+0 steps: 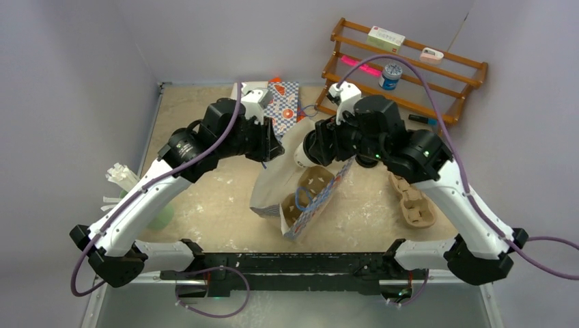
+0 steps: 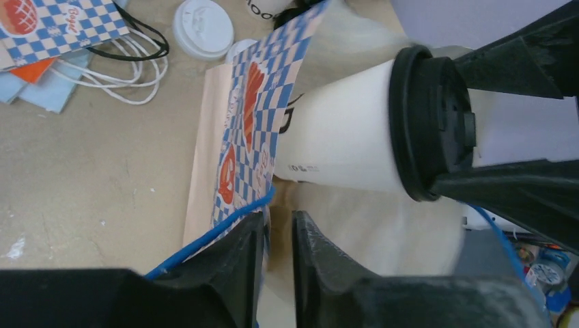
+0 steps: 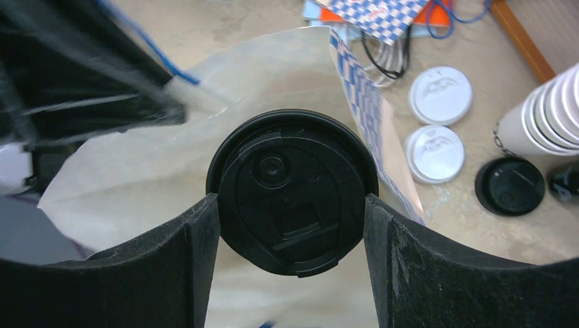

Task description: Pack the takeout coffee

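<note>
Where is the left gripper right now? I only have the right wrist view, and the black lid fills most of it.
Observer: The left gripper is pinching the rim of the paper bag, next to its blue handle.
Operator: Is there anything in the bag for the cup to sit in?
Observer: Yes, a cardboard cup carrier lies inside. The holes that show look empty.
Operator: How is my cup angled?
Observer: The coffee cup in the right gripper is tilted well over, with its base toward the bag's opening.
</note>
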